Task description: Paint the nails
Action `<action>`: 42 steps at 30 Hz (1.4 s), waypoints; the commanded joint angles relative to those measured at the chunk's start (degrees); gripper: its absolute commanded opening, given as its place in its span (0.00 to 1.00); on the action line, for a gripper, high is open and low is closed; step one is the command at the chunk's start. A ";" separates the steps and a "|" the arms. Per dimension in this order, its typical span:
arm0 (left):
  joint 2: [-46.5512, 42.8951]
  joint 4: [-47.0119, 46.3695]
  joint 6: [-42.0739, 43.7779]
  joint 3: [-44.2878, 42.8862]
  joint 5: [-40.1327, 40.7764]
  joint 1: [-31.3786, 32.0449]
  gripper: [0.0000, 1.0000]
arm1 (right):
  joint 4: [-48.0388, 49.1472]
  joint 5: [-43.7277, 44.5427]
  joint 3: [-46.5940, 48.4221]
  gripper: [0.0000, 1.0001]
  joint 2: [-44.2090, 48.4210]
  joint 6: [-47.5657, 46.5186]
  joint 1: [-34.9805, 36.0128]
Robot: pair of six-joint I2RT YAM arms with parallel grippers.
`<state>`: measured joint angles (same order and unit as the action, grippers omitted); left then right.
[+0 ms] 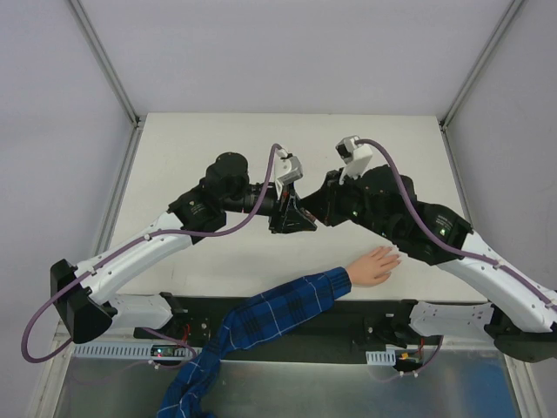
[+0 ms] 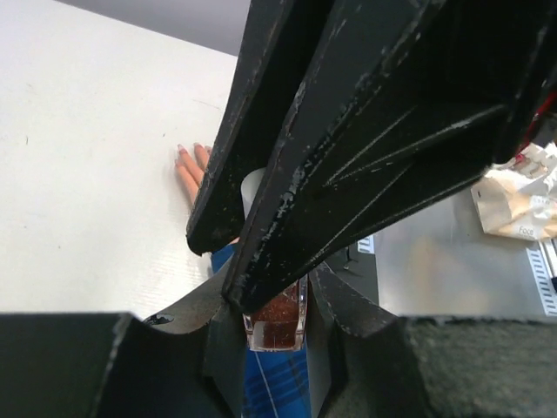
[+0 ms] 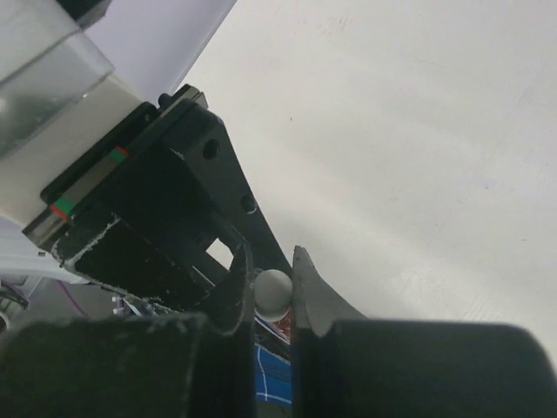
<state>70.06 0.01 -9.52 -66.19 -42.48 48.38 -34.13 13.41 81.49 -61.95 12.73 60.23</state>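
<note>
Left gripper [image 1: 287, 218] clamps the dark reddish polish bottle [image 2: 277, 326]. Right gripper [image 3: 271, 257] is pinched narrow on what looks like its white cap [image 3: 271, 293]. The nails [image 2: 182, 151] lie base-side and rightward of both claws, nearer the right arm, fingers pointing away from the bases.

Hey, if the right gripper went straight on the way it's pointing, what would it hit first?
The white cap, already between the right gripper's fingers. Just behind it, apparently, is the left gripper holding the bottle.
</note>
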 commanded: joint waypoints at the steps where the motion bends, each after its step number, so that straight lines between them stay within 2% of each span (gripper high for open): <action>1: -3.26 -2.64 3.71 -1.31 -13.90 0.49 0.00 | 2.57 -5.29 -1.24 0.01 4.72 -6.55 -0.11; 2: -3.44 -2.91 3.89 -1.48 -26.65 0.57 0.00 | 4.23 -20.29 -3.86 0.00 6.04 -14.58 -1.07; 4: -4.05 -4.75 2.76 -1.22 -35.61 1.80 0.00 | 8.54 -40.12 -6.77 0.00 8.50 -20.44 -2.21; 5: -4.49 -5.19 2.66 -1.04 -38.70 2.15 0.00 | 10.12 -47.18 -7.66 0.00 8.78 -20.29 -2.39; 10: -5.20 -5.20 1.43 -0.87 -32.59 1.89 0.00 | 10.04 -38.30 -6.96 0.00 8.43 -16.08 -2.39; 12: -5.29 -5.11 1.43 -0.60 -26.73 1.89 0.00 | 10.22 -32.59 -6.53 0.06 8.78 -13.63 -2.31; 13: -5.29 -5.11 1.52 -0.60 -24.34 1.89 0.00 | 9.35 -30.39 -5.65 0.27 8.69 -13.09 -2.31; 16: -5.55 -3.36 2.83 -0.60 -15.74 1.72 0.00 | 4.26 -20.73 -1.88 0.56 8.52 -9.41 -2.22; 19: -5.29 -1.07 4.59 -1.04 -8.70 1.72 0.00 | 1.09 -13.77 0.06 0.68 9.22 -5.20 -2.22; 20: -5.03 -0.54 4.86 -1.56 -7.11 1.72 0.00 | -0.05 -8.98 0.42 0.68 9.48 -4.04 -2.22; 23: -4.32 0.94 5.39 -2.27 -3.58 1.72 0.00 | -1.72 -4.90 1.21 0.69 9.48 -1.75 -2.22; 26: -3.62 1.13 5.21 -2.71 -2.18 1.72 0.00 | -2.34 -4.27 2.00 0.64 8.26 -1.40 -2.31; 27: -3.44 1.22 4.95 -2.89 -1.82 1.72 0.00 | -2.26 -4.44 2.26 0.59 7.90 -1.31 -2.22; 30: -3.18 1.39 4.95 -3.24 -0.76 1.72 0.00 | -2.17 -4.97 3.40 0.52 6.15 -1.66 -2.04; 42: -2.04 1.40 4.25 -4.21 -0.32 1.72 0.00 | -2.70 -6.64 2.88 0.50 3.07 -1.66 -1.25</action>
<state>67.68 3.38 -5.48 -67.61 -42.96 49.89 -36.82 7.07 83.24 -58.59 10.35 58.41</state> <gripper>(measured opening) 0.247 0.507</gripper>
